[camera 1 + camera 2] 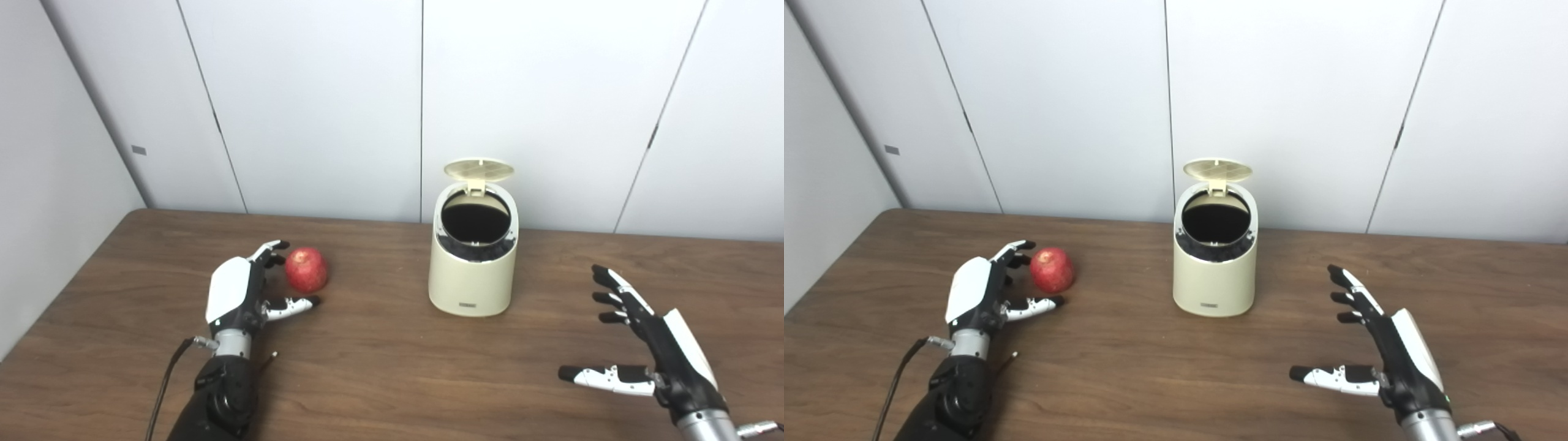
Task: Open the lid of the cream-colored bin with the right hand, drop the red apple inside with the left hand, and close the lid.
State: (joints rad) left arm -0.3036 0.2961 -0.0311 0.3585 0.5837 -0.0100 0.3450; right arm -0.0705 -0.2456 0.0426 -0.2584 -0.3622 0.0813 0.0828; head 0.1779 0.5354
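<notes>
lid [479, 169] already up on bin [472, 282], mid-table; apple [306, 269] left of bin, just right of left hand [236, 293], fingers spread, empty; right hand [649, 340] open, empty, well right of bin

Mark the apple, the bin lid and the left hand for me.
red apple [306, 269], left eye view, middle of its skin.
bin lid [479, 169], left eye view, centre of the raised underside.
left hand [242, 291], left eye view, back of the hand.

Matt wood table [380, 367]; smooth plastic bin [470, 278].
</notes>
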